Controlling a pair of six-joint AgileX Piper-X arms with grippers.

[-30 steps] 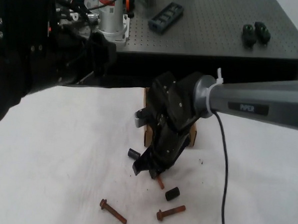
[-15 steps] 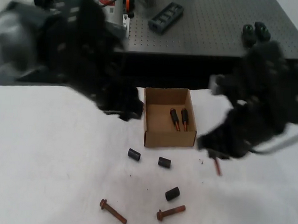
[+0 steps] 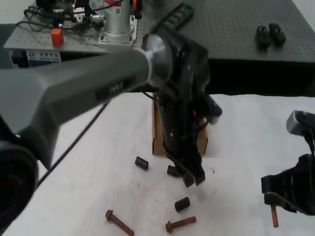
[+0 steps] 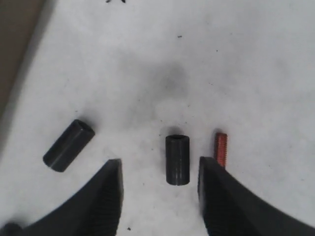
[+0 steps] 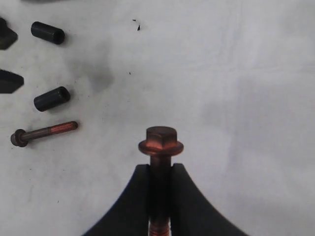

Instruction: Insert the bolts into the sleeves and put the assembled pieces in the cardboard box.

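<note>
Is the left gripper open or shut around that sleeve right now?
Open. In the left wrist view the left gripper has its fingers apart either side of the sleeve, which lies on the white cloth with gaps both sides.

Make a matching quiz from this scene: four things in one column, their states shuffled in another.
1. left gripper
2. right gripper
3. brown cardboard box
4. leftmost loose rusty bolt

A. lying on the white cloth
B. shut on a copper-coloured hex bolt
C. open astride a black cylindrical sleeve
D. partly behind the left arm

Pairs: 1-C, 2-B, 3-D, 4-A
</note>
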